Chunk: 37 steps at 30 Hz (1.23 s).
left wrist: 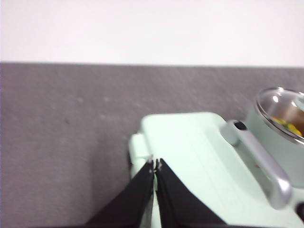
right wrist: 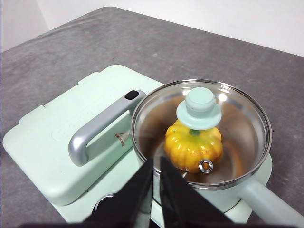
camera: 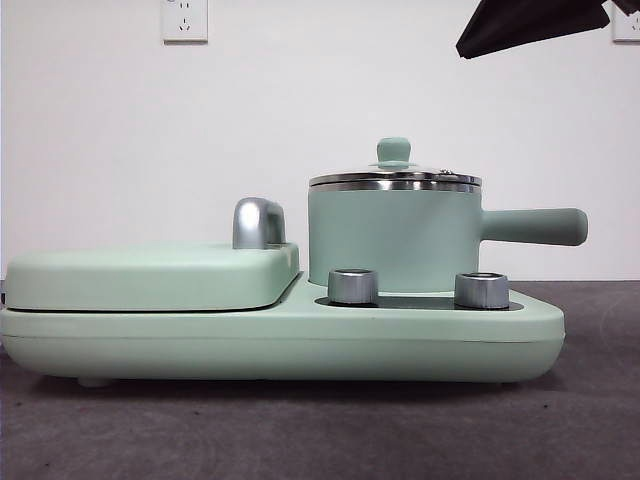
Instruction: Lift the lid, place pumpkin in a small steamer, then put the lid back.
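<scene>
The small steamer (camera: 392, 240) stands on the right half of the mint-green cooker base, its long handle (camera: 535, 227) pointing right. The glass lid (right wrist: 202, 133) with its mint-green knob (right wrist: 199, 108) sits on the pot's steel rim. Through the glass I see the yellow-orange pumpkin (right wrist: 192, 149) resting inside the pot. My right gripper (right wrist: 156, 164) hovers above the pot's near side, shut and holding nothing. My left gripper (left wrist: 155, 164) hangs shut over the griddle cover's outer end (left wrist: 190, 152), away from the pot (left wrist: 280, 123).
The wide flat griddle cover (camera: 150, 275) with its chrome handle (camera: 257, 222) fills the left half of the base. Two steel dials (camera: 353, 286) (camera: 481, 290) stand in front of the pot. A dark arm tip (camera: 530, 25) shows at the top right.
</scene>
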Available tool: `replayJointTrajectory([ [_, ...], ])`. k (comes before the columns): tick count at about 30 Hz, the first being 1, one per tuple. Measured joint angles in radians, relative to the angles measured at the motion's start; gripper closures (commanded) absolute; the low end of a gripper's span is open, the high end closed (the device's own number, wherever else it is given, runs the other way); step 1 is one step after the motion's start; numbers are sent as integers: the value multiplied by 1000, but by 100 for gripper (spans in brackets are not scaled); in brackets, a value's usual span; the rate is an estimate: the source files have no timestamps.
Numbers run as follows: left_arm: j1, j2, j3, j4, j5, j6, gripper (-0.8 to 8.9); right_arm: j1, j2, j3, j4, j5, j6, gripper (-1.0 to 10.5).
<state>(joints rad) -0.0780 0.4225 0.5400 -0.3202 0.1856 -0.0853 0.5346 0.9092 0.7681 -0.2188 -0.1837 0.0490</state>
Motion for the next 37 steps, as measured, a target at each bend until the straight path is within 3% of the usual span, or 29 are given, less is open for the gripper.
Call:
replayJointTrajectory([
  [9,63,-235,-301,187,-33,-5,807,0,0,0,0,0,0,926],
  [16,84,-386,-449,192,-86,-35,807,0,0,0,0,0,0,926],
  [37,91,-418,-507,190,-86,-48,807,0,0,0,0,0,0,926],
])
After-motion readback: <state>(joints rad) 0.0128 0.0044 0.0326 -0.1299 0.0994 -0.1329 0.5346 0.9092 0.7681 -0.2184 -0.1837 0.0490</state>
